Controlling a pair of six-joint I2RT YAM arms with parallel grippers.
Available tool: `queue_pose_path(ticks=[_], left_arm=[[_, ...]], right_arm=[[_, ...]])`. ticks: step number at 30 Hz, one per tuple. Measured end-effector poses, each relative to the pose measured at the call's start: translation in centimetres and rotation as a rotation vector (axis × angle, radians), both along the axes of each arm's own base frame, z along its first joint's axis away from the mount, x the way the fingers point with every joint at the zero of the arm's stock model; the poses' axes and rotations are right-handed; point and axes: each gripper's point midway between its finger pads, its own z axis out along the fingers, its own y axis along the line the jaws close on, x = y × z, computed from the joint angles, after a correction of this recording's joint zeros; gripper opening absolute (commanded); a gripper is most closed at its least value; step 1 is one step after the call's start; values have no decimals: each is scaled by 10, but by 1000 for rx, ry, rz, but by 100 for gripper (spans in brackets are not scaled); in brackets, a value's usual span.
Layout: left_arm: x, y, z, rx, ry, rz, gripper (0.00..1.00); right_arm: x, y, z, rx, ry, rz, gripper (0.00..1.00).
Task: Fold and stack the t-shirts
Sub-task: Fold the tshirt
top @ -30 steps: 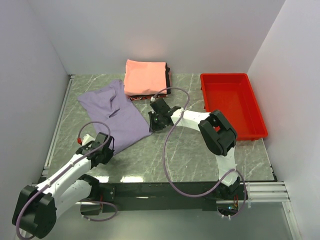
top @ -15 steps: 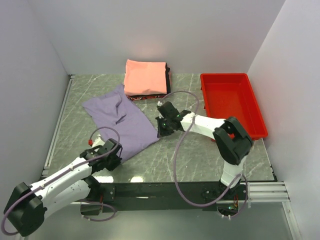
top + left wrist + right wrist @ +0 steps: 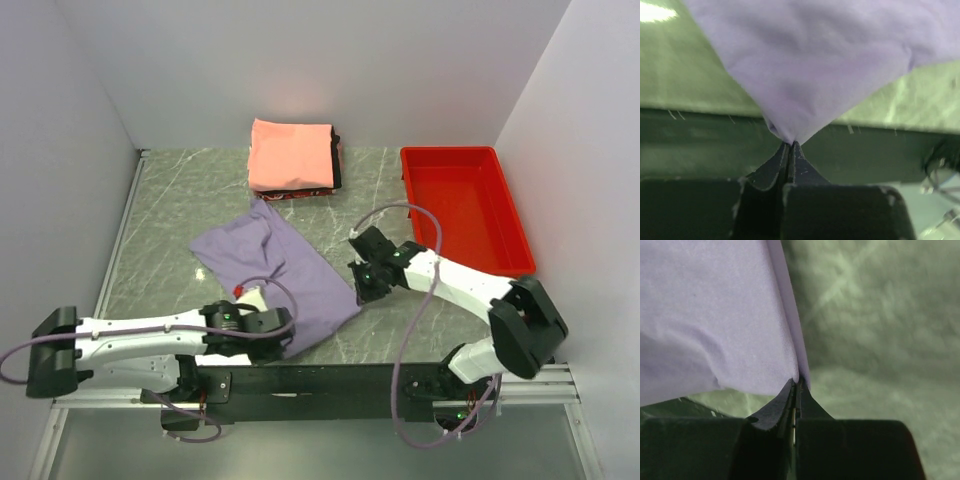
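The lavender t-shirt (image 3: pixel 280 275) has slid from the left back of the worktop (image 3: pixel 170 200) toward the near middle over the last second, and both arms have swung rightward with it; it now lies mostly flat, loosely wrinkled, with its lower hem near the front edge; the far end points toward the folded stack (image 3: pixel 290 155), salmon-pink on top, which lies apart from it at the back. The left claw (image 3: pixel 283 338) is pinched tight on one near corner, the cloth bunching to a point at its tips in the left wrist view (image 3: pixel 790 146); the right claw (image 3: pixel 360 292) is likewise clamped on the other hem corner (image 3: pixel 796 382). The shirt looks light, limp and thin; it will sag and crease wherever it is unsupported, and a shallow pinch could slip free, so corners and hem edges, held taut between both claws, seem the sound places to hold. The red tray (image 3: pixel 515 215) stands to the right, well apart.
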Motion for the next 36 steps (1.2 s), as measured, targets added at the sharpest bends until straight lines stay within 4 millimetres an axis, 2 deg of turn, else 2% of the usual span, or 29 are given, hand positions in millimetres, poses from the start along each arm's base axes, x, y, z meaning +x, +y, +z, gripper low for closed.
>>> queue_pose_path(ticks=[3,7,10,13,16,19,24,29,36], left_arm=[[-18,-23,20,12,6,-72,1],[-33,-47,45,-12,-18,-136,1],[-35,-53,57,-27,-44,-146,1],[-30,-49,63,-36,-75,-131,1],[-22,-40,71,-42,-117,-95,1],[-9,-27,86,-75,-164,-38,1],[29,-4,117,-187,-248,98,1],[65,16,121,-163,-319,183,1],[90,40,121,-74,-366,265,1]], right_arm=[[-18,-17,10,-26,14,14,0],[-32,-31,35,-11,-14,24,0],[-39,-38,50,5,-39,22,0],[-38,-42,58,0,-52,11,0],[-29,-37,72,20,-82,3,0],[-14,-23,95,61,-126,4,0],[18,2,129,120,-197,3,0],[41,24,148,163,-229,9,0],[78,61,169,206,-256,38,0]])
